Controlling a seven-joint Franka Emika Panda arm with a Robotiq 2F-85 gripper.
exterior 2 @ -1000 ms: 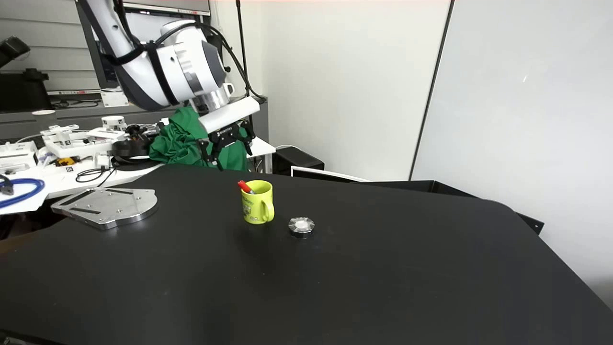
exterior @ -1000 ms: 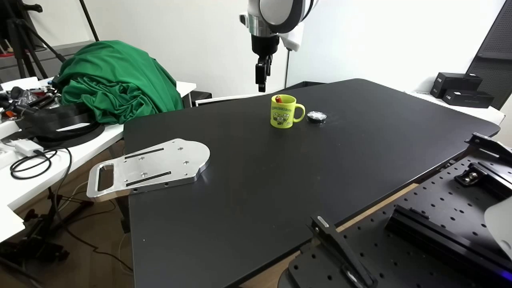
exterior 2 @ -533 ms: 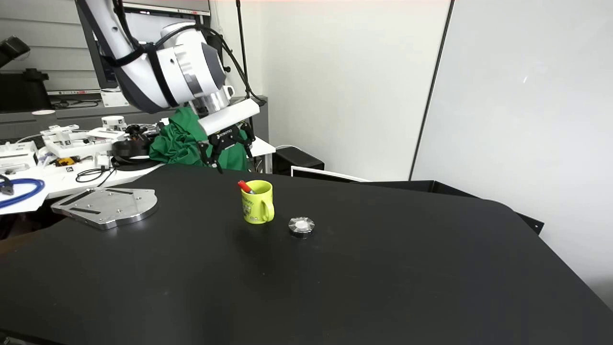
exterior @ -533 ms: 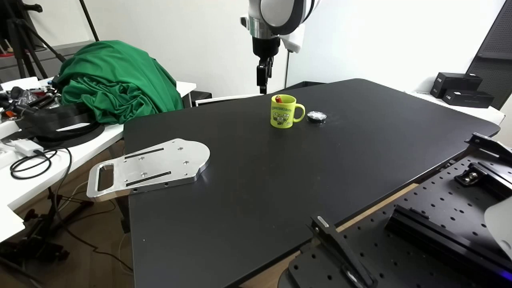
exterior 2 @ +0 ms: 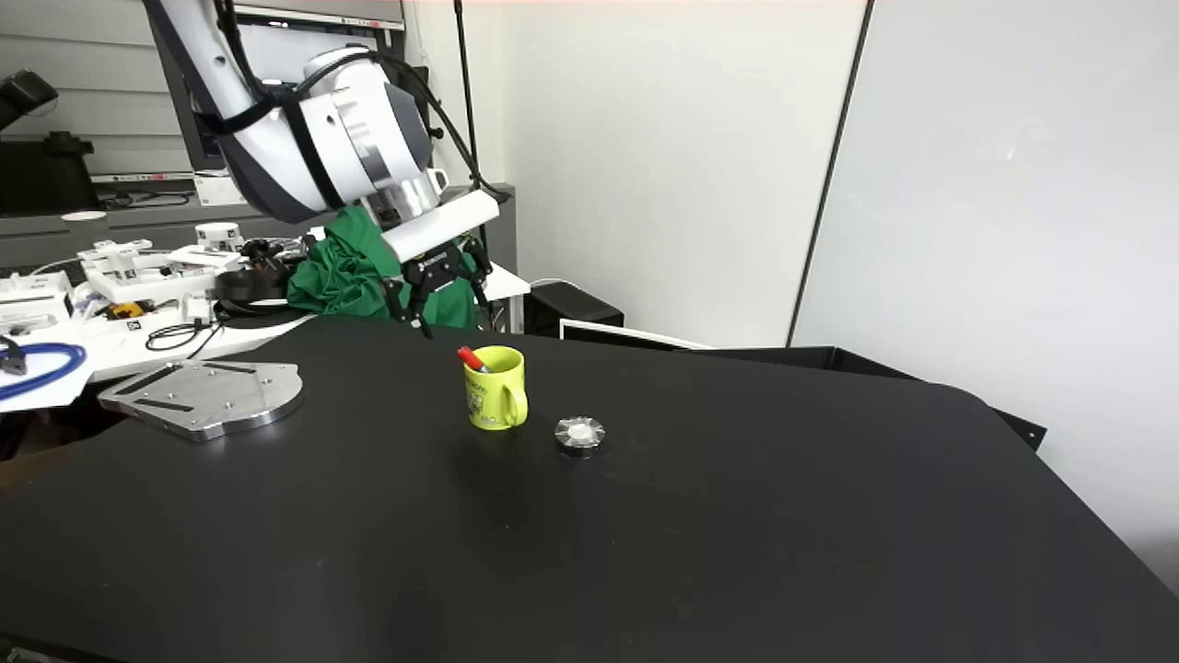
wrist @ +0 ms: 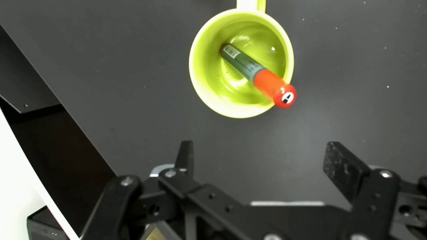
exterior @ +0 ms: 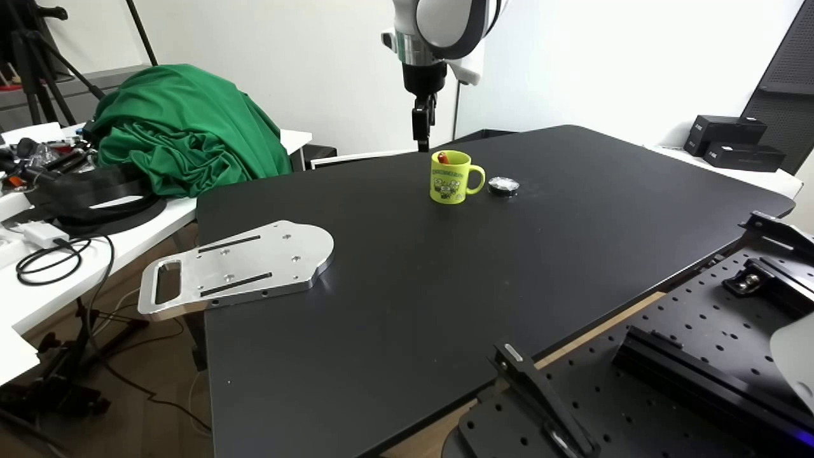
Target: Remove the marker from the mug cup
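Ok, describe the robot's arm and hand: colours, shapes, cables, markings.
The rounded arm is white with dark grey panels, black straps and black cables, plus a silver section and a white bar near its end. The black hand has two jointed fingers with bright screw heads; its pale lettering is too small to read.

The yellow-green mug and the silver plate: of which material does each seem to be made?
The mug looks glossy, probably glazed ceramic: bright highlights inside. Plastic is possible.
The silver plate looks like satin metal, perhaps aluminium: grey sheen, reflective edge, small holes.
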